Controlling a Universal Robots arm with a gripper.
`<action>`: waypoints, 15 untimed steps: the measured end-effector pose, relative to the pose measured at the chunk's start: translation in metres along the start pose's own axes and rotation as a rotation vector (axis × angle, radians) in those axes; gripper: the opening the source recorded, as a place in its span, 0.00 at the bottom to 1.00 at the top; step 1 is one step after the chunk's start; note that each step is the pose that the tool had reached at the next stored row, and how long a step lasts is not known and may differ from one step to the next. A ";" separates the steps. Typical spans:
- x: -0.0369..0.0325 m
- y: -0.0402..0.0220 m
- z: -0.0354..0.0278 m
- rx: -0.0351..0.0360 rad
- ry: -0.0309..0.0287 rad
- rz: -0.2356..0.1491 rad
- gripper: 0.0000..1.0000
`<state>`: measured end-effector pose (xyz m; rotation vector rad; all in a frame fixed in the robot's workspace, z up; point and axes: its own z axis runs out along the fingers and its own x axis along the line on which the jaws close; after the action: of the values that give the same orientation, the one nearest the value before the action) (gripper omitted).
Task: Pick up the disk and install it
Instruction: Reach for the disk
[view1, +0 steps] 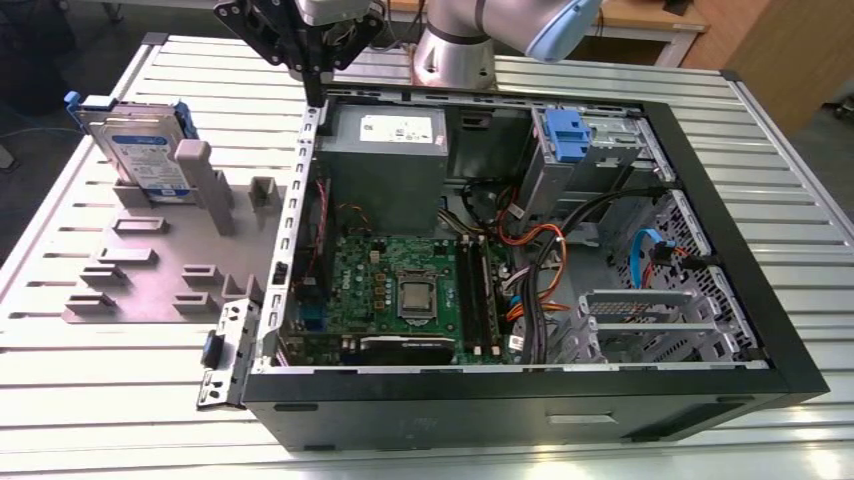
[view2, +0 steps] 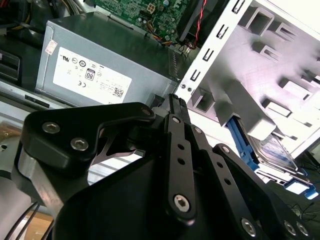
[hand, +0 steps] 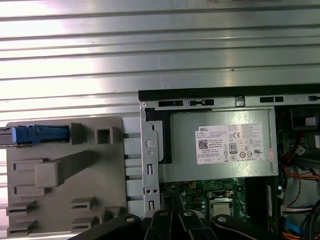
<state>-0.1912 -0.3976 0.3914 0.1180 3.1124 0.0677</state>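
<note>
The disk (view1: 134, 145) is a silver-grey drive with a white-and-blue label in a blue bracket. It stands on edge in a grey holder (view1: 160, 265) at the exterior view's left, outside the case. My gripper (view1: 314, 92) hangs above the back left wall of the open computer case (view1: 694, 250), to the right of the disk and apart from it. Its black fingers (view2: 175, 107) meet at the tips with nothing between them. In the first wrist view the disk (hand: 40, 134) shows edge-on as a blue strip. In the second wrist view the disk (view2: 272, 150) lies beyond the fingers.
A grey power supply (view1: 387, 150) with a white sticker fills the case's back left corner, just below my gripper. A blue bracket (view1: 567, 135) sits in the drive cage at the back right. The motherboard (view1: 400, 290) and cables (view1: 534, 260) lie inside. All of it rests on a slatted metal table (view1: 80, 400).
</note>
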 end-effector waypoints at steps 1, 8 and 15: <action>0.0006 0.0000 0.0000 0.0001 0.0001 0.000 0.11; 0.0028 -0.0002 -0.0001 0.0001 0.0000 0.000 0.11; 0.0044 -0.0003 -0.0001 0.0000 0.0000 0.000 0.11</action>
<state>-0.1956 -0.3976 0.3914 0.1180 3.1125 0.0677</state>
